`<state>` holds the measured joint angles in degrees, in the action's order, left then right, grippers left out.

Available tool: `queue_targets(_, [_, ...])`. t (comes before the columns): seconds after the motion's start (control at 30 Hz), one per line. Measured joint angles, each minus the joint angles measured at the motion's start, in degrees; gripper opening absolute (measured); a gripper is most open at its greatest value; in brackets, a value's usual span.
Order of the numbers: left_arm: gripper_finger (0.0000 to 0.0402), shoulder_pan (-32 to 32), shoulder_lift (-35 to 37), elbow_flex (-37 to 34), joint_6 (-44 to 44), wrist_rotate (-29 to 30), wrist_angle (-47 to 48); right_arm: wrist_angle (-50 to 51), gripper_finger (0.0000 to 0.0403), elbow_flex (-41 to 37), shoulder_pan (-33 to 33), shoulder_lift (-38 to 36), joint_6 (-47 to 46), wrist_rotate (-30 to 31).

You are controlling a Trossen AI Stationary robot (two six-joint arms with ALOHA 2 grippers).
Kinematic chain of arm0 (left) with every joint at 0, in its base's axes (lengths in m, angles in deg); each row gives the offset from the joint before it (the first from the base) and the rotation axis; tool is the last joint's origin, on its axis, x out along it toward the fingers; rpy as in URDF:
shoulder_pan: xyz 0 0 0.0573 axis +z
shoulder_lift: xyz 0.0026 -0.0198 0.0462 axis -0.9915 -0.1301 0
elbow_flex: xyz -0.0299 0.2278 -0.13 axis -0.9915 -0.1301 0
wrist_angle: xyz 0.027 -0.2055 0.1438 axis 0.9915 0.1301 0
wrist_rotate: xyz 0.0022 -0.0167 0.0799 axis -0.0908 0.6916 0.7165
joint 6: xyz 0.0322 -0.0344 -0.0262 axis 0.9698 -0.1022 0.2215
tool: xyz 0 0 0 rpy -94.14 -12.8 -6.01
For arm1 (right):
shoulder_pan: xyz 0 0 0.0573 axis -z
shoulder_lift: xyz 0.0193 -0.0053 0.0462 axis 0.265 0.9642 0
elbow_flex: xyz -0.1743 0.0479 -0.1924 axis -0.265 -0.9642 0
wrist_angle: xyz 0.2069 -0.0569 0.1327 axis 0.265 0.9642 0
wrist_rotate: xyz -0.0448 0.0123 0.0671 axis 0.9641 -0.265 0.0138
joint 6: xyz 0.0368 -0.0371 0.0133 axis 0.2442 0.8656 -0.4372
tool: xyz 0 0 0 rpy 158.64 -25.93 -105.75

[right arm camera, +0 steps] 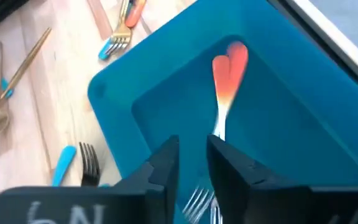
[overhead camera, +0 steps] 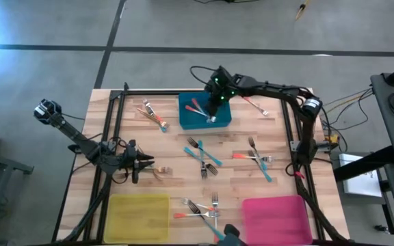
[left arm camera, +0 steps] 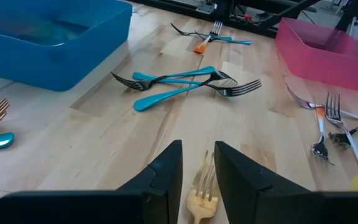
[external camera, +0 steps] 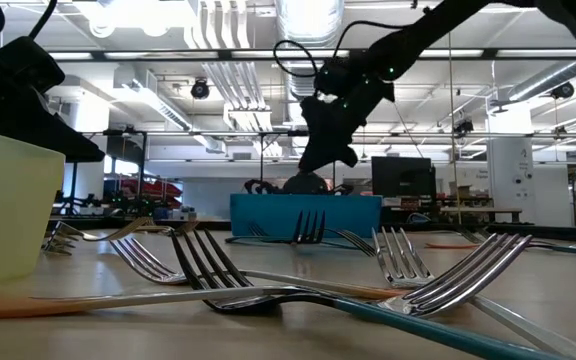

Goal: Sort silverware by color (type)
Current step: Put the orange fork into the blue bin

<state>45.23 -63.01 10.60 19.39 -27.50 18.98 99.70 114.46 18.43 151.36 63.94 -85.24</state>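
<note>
Two forks with red-orange handles lie in the blue bin at the table's far middle. My right gripper hangs open above them, pointing down into the bin, with nothing between its fingers. At the table's left my left gripper stands open, low over the wood. The head of a gold fork shows between its fingers; it seems to lie on the table just below them. More silverware lies loose: crossed teal forks mid-table and mixed forks at the right, the near middle and the far left.
A yellow bin stands at the near left and a pink bin at the near right. One red-orange fork lies to the right of the blue bin. Black rails run along the table's left and right sides.
</note>
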Motion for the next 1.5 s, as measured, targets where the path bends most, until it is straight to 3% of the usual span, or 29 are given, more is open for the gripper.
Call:
queue_targets(0.13, [0.0077, 0.0, 0.0, 0.0, 0.0, 0.0, 0.0, 8.4, 0.0110, 1.8, -0.1, -3.0, -1.5, -2.1])
queue_targets(0.3, [0.0077, 0.0, 0.0, 0.0, 0.0, 0.0, 0.0, 31.5, 0.0119, 2.5, -1.8, -8.4, -0.6, -7.3])
queue_targets(0.4, [0.0077, 0.0, 0.0, 0.0, 0.0, 0.0, 0.0, 45.3, 0.0115, 2.0, -5.1, -10.5, 3.6, -7.3])
queue_targets(0.5, [0.0077, 0.0, 0.0, 0.0, 0.0, 0.0, 0.0, 52.1, 0.0109, 0.9, -9.1, -11.9, 7.0, -3.2])
queue_targets(0.63, [0.0077, 0.0, -0.1, 0.0, 0.0, 0.0, 0.0, 51.6, 0.0101, -2.7, -13.5, -13.3, 8.0, 4.0])
queue_targets(0.93, [0.0077, 0.0, -0.2, 0.0, 0.0, 0.0, 0.0, 49.4, 0.0097, -14.8, -17.1, -13.3, 10.5, 1.7])
queue_targets(1.5, [0.0077, 0.0, -0.2, 0.0, 0.0, 0.0, 0.0, 33.0, 0.0092, -33.4, -17.1, -13.3, 9.8, 3.0])
